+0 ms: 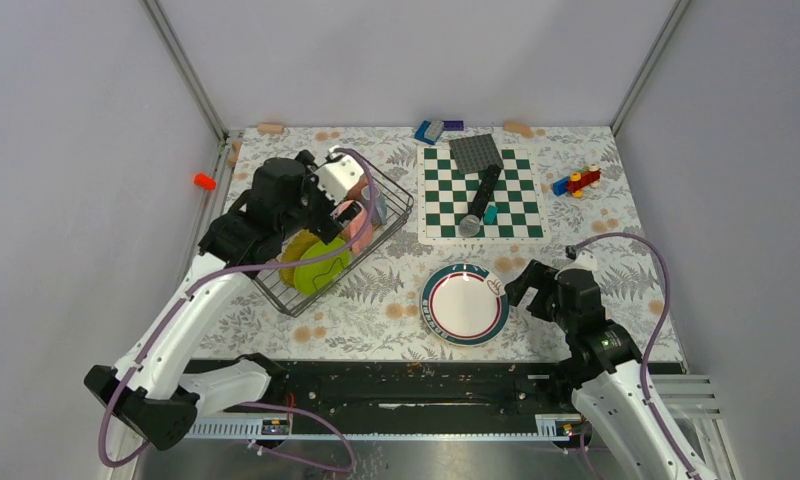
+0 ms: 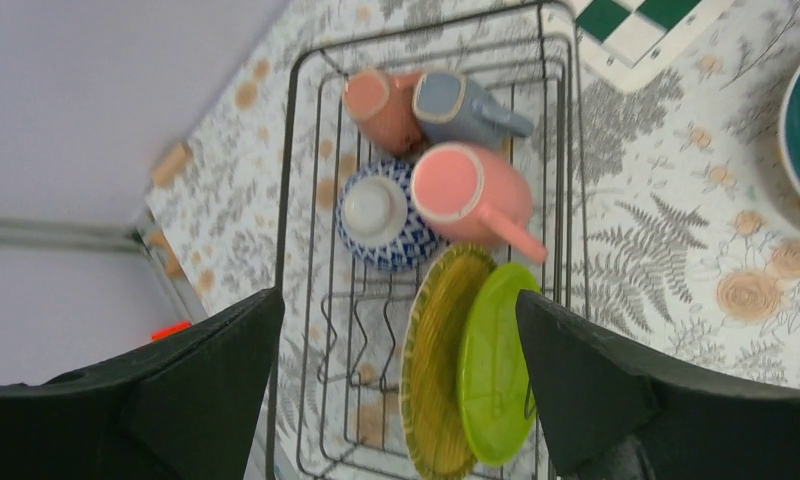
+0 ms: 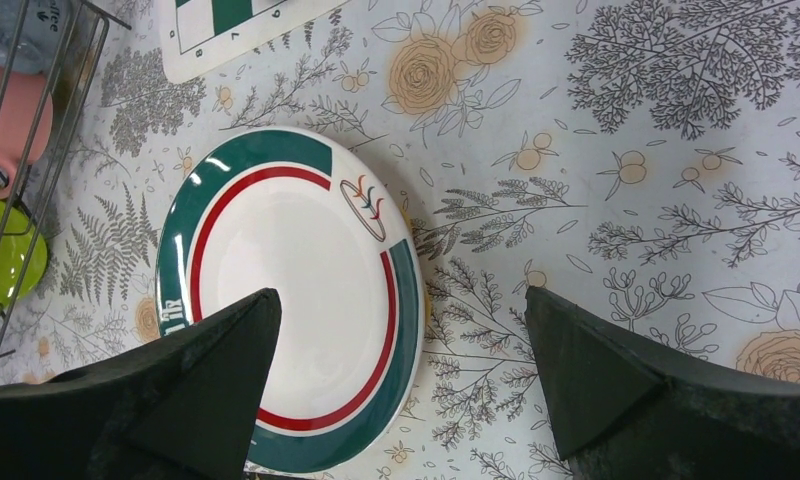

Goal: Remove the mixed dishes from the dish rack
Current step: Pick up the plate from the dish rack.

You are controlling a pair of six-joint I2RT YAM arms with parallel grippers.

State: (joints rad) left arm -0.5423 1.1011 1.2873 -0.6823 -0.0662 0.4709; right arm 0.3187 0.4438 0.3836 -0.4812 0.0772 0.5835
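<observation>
The dark wire dish rack point(image 1: 391, 197) point(image 2: 306, 130) stands at the left of the table. In it stand a yellow-orange plate point(image 2: 438, 365) and a lime-green plate point(image 2: 496, 360) point(image 1: 321, 272), on edge. Behind them are a blue patterned bowl point(image 2: 378, 218), a pink mug point(image 2: 471, 190), a second pink mug point(image 2: 381, 105) and a grey mug point(image 2: 461, 105). My left gripper point(image 2: 401, 330) is open and empty above the rack, over the plates. The white plate with green-red rim point(image 1: 464, 303) point(image 3: 286, 290) lies flat on the table. My right gripper point(image 3: 401, 320) point(image 1: 519, 282) is open and empty over its right edge.
A green-white checkered board point(image 1: 481, 193) lies at the back right with a dark microphone-like object point(image 1: 479, 202) and a grey plate on it. Toy blocks point(image 1: 576, 181) lie to its right, more blocks point(image 1: 434, 129) at the back edge. An orange piece point(image 1: 205, 181) sits by the left wall.
</observation>
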